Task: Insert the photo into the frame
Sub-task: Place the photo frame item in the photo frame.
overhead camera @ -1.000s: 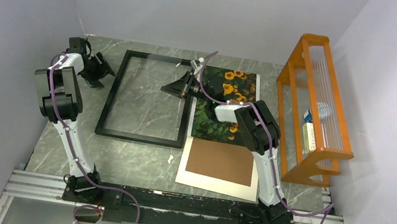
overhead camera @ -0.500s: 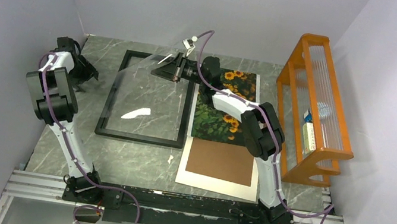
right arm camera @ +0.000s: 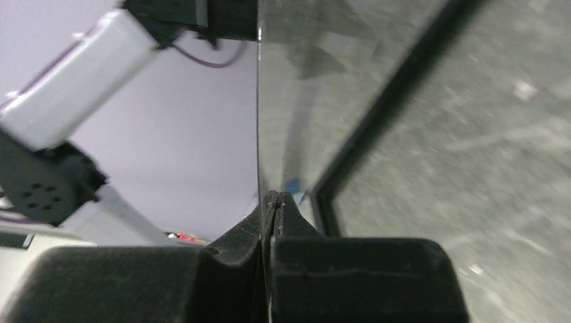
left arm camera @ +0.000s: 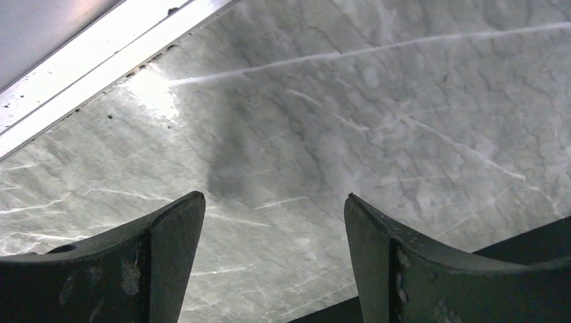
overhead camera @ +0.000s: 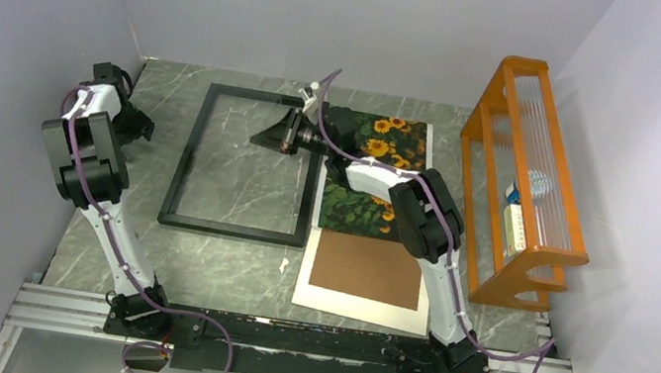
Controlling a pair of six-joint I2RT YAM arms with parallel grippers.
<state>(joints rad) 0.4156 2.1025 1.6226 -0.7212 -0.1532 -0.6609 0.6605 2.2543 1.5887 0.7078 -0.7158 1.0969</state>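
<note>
Right wrist view, right fingers (right arm camera: pixel 236 252) pinching clear pane (right arm camera: pixel 268 101) edge, left fingers (left arm camera: pixel 168 235) spread above marble table (left arm camera: pixel 377 101)

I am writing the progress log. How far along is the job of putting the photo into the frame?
Done: nothing sure; the frame lies flat and empty. In hand: the right gripper is shut on the edge of a clear sheet, near the frame's far right corner; the left gripper is open, holding nothing. Left: the photo lies beside the frame, not in it.
</note>
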